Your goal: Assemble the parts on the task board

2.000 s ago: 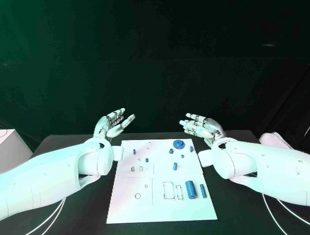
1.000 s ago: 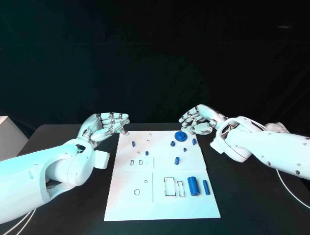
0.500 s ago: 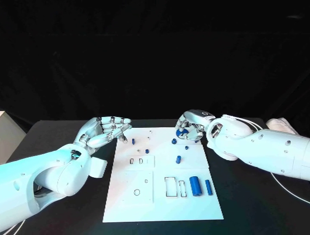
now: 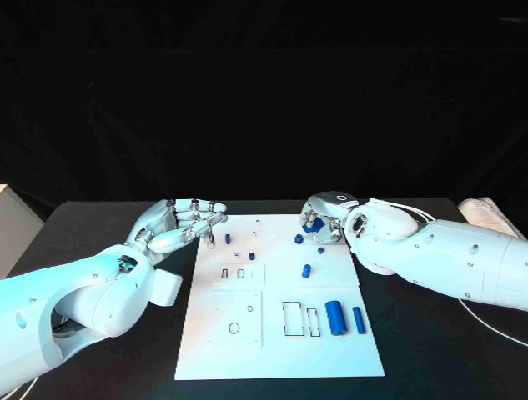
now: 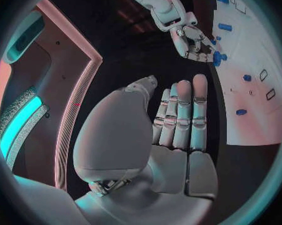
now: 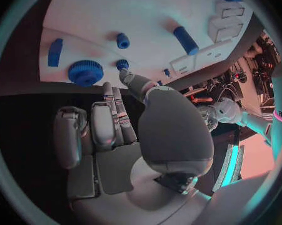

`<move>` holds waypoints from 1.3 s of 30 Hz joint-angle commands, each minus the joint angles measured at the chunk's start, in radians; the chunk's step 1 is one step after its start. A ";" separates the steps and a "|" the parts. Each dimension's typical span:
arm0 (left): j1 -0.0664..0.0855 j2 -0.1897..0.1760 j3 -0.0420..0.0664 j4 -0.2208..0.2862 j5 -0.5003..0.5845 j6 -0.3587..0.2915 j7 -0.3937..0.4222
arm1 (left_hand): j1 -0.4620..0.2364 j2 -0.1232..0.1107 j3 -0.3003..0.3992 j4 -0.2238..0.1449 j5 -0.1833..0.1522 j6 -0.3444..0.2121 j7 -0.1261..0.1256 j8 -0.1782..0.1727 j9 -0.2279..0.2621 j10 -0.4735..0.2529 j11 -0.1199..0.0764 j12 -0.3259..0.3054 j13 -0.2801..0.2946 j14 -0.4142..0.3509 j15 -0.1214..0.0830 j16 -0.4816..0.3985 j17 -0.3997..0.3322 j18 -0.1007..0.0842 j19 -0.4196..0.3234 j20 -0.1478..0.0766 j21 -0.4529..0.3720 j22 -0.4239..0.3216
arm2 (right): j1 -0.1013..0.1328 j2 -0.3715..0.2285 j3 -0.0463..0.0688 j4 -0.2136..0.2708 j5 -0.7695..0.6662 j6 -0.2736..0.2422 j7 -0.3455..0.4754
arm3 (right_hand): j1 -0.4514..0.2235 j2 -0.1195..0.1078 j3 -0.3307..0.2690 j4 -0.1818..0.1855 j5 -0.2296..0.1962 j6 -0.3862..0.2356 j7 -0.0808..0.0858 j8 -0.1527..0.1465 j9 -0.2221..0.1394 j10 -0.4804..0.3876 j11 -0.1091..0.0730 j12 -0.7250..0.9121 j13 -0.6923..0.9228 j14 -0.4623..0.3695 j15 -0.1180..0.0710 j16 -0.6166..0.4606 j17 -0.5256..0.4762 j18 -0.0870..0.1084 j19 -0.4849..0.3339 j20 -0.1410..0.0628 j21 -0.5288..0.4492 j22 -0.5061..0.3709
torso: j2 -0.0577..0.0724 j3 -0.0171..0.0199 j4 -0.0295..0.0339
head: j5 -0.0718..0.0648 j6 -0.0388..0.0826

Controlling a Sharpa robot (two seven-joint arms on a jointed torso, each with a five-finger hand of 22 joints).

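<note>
Task board [image 4: 276, 333] lies mid-table, blue parts scattered on it. Right hand [image 4: 326, 218] hovers over its far edge, fingers curled, beside a blue gear [image 6: 86, 73]; whether it grips anything I cannot tell. Left hand [image 4: 182, 223] hangs off the board's far left corner, fingers loosely bent, holding nothing.

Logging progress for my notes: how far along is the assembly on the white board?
Nothing looks assembled: the thick blue cylinder lies loose on the white task board beside empty rectangular slots. Neither hand holds a part; the right hand is over the blue toothed wheel, the left hand by the board's edge. Essentially every placement remains.
</note>
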 commanded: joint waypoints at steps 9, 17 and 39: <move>0.014 -0.008 0.002 0.006 -0.014 0.011 -0.003 | 0.007 -0.002 0.009 0.000 -0.003 0.000 -0.006 0.004 0.003 -0.001 -0.001 0.001 0.001 0.000 -0.002 0.001 -0.002 0.008 0.016 0.001 0.019 0.020 | -0.009 0.014 -0.001 -0.003 -0.027 0.047 -0.025 | 0.000 -0.003 -0.003 0.010 0.006 -0.002 0.000 -0.004 0.003 -0.001 0.001 -0.002 0.002 0.046 0.002 0.009 0.001 -0.019 0.021 0.006 0.002 0.072 | 0.017 -0.0043 0.0048 | 0.002 0.003; 0.018 -0.013 0.002 0.005 -0.013 0.010 -0.003 | 0.007 -0.002 0.009 0.001 -0.003 0.000 -0.006 0.004 0.003 -0.002 -0.001 0.000 0.001 0.000 -0.002 0.000 -0.002 0.008 0.018 0.001 0.023 0.024 | -0.013 0.018 -0.001 0.014 -0.024 0.052 -0.029 | -0.003 -0.001 -0.004 0.014 0.006 -0.002 0.000 -0.003 0.004 0.001 0.001 -0.002 0.003 0.046 0.002 0.011 0.001 -0.019 0.021 0.006 0.002 0.071 | 0.024 -0.0046 0.0035 | 0.004 0.006; 0.021 -0.015 0.002 0.004 -0.008 0.015 -0.008 | 0.007 0.001 0.014 0.002 -0.003 -0.001 -0.005 0.004 0.004 -0.004 -0.001 -0.001 0.001 0.000 -0.002 -0.002 -0.003 0.007 0.018 0.001 0.031 0.030 | -0.014 0.034 -0.001 -0.003 -0.032 0.061 -0.041 | 0.017 0.047 0.045 0.030 0.006 0.047 -0.015 0.027 0.031 0.057 -0.015 0.008 0.019 0.042 -0.010 0.038 0.006 -0.025 0.032 -0.002 0.022 0.103 | 0.037 -0.0045 0.0039 | 0.001 0.014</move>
